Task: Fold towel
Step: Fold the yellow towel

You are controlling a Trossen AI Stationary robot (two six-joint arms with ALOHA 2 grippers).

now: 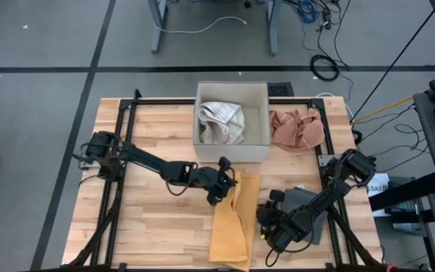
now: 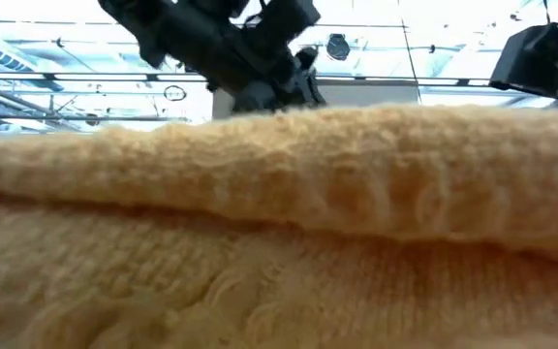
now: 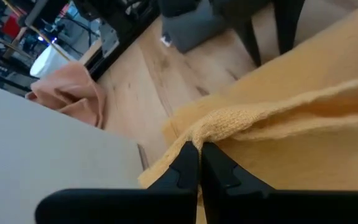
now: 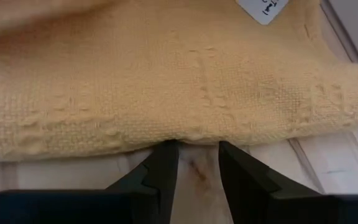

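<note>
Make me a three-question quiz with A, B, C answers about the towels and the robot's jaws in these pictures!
1. Where is the white towel?
A. In the box
B. On the floor
C. Under the yellow towel

2. What colour is the towel beside the box?
A. Green
B. Pink
C. Blue

3. What is the left gripper doing?
A. Hanging open in the air
B. Holding the box
C. Pinching the yellow towel

Answers:
1. A, the high view shows it crumpled inside the box.
2. B, the pink towel lies on the table right next to the box.
3. C, the left wrist view shows its jaws shut on a fold of the yellow cloth.
</note>
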